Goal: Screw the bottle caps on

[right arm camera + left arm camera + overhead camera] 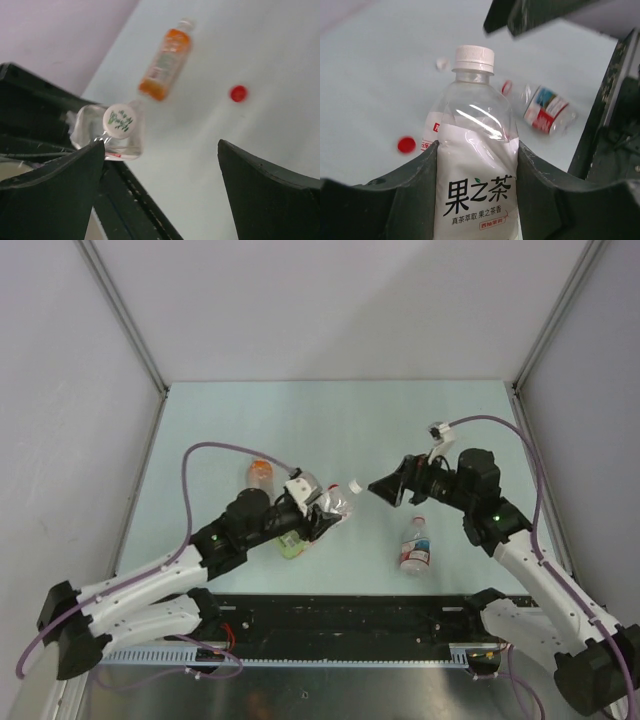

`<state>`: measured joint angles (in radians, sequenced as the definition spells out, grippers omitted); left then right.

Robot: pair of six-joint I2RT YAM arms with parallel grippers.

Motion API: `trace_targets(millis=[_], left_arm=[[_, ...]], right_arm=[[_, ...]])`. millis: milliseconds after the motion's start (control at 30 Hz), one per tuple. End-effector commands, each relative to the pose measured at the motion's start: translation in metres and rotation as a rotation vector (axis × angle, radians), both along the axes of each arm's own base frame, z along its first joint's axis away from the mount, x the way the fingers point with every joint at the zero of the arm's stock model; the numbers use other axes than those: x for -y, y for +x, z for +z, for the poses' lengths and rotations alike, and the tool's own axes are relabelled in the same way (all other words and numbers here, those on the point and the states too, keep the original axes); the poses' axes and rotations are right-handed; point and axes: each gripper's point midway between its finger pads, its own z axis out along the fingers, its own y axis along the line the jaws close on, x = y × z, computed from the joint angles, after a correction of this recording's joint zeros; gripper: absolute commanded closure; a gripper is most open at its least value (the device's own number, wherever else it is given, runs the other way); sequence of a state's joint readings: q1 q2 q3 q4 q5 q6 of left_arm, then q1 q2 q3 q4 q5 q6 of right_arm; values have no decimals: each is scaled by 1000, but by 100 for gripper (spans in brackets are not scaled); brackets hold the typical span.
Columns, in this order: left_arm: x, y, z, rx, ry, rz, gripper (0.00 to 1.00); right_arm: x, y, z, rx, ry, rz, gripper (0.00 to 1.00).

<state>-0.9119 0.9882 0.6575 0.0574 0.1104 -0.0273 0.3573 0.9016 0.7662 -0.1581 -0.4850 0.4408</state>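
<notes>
A white cap [474, 57] sits on the neck of the white-label bottle [477, 165]; the pictures do not show how tight it is. The bottle has dark print on its label; it is up off the table [220, 420], tipped over, with its cap end toward the right arm. The left gripper [322, 517] holds it; its 2 fingers [405, 195] are closed on the bottle, 1 on each side. The right gripper [383, 487] is just beside the cap and points at it; its 2 fingers [270, 185] are spread wide apart with nothing between them, and the cap is off to one side of them.

On the table lie 2 loose caps, a red cap [406, 145] and a second white cap [441, 63], well apart from each other. The orange bottle [261, 472] lies on the far side of the left arm; the red-and-white bottle [416, 546] lies on its side near the right arm. A green thing [290, 546] lies under the left gripper; I cannot tell what it is.
</notes>
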Motion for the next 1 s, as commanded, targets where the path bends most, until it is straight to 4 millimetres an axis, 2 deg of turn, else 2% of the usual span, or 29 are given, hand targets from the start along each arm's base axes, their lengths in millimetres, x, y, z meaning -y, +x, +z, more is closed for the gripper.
trace_targets(millis=[0, 67, 167, 333, 400, 433, 500, 567, 600, 633, 667, 700, 733, 767, 867, 967], left_arm=[[4, -6, 60, 222, -203, -55, 66], [3, -7, 62, 231, -212, -58, 68], [1, -9, 62, 228, -223, -57, 69], [0, -13, 67, 234, -255, -66, 70], [0, -14, 68, 237, -261, -71, 70], [0, -15, 68, 239, -264, -75, 70], [0, -16, 70, 223, -280, -72, 70], [-2, -15, 71, 214, -294, -55, 62], [-2, -14, 72, 210, -300, -47, 58], [-3, -14, 74, 208, -307, -42, 51], [-4, -15, 74, 204, -312, -38, 40], [-5, -15, 75, 200, -318, -37, 22], [-6, -16, 75, 197, -323, -35, 11], [-7, -16, 75, 193, -328, -29, 6], [-13, -16, 74, 186, -343, 1, 1], [-19, -13, 71, 173, -352, 35, 1]], right_arm=[[-48, -24, 56, 175, 150, 167, 1], [-60, -28, 65, 228, 158, 159, 2], [-72, -29, 67, 251, 154, 118, 3], [-90, -25, 50, 190, 141, 91, 10], [-96, -23, 44, 177, 137, 87, 15], [-99, -23, 43, 181, 134, 87, 20], [-104, -24, 41, 192, 122, 77, 47], [-101, -19, 41, 208, 102, 14, 73], [-97, -15, 40, 214, 91, -26, 87], [-90, -9, 39, 215, 76, -81, 93], [-82, -3, 38, 219, 54, -138, 97], [-70, 4, 36, 222, 27, -210, 98], [-58, 11, 33, 223, -7, -280, 99], [-44, 18, 31, 232, -50, -352, 100], [5, 37, 30, 269, -186, -555, 100], [52, 52, 48, 310, -246, -698, 100]])
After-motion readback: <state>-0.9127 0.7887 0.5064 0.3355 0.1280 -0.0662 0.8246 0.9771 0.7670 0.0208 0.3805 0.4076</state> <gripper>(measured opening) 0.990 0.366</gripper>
